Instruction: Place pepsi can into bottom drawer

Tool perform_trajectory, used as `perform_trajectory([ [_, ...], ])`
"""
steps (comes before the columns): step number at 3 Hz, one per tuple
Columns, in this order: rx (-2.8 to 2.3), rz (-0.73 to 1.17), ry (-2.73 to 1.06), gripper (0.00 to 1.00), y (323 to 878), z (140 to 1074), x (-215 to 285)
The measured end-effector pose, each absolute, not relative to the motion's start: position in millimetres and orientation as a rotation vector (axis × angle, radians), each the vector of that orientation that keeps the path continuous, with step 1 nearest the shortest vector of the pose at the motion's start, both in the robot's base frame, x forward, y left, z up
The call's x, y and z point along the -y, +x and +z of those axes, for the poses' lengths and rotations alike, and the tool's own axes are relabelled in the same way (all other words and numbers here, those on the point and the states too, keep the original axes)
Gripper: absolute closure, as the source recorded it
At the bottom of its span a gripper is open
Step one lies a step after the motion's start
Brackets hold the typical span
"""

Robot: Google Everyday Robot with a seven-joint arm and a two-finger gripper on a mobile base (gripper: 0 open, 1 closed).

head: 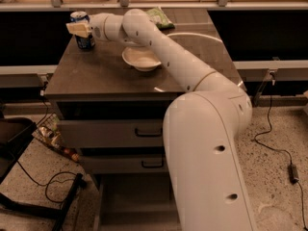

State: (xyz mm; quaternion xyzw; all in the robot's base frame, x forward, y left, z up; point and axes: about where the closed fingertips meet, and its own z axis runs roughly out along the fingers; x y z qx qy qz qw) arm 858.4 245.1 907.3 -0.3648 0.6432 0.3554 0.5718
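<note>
The pepsi can (84, 41), dark blue with a silver top, stands upright at the far left corner of the cabinet top (106, 73). My gripper (80, 30) reaches in from the right and is closing around the can's upper half. One pale finger (77, 29) lies across the can's front. The can's base still rests on the top. The bottom drawer (137, 198) is pulled out low in the view as a shallow grey tray, partly hidden by my arm.
A white bowl (141, 59) sits mid-top, right of the can. A green snack bag (160, 17) lies at the back. Two upper drawers (110, 133) with dark handles are shut. A black stand and cables (33, 186) are on the floor at left.
</note>
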Motion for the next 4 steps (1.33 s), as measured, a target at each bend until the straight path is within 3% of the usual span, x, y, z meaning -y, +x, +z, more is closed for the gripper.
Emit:
perform_trajectory([
  [1, -1.509, 0.837, -0.859, 0.93, 857, 906, -248],
  [2, -1.509, 0.840, -0.860, 1.00, 857, 906, -251],
  [4, -1.491, 0.845, -0.854, 1.00, 852, 925, -238],
])
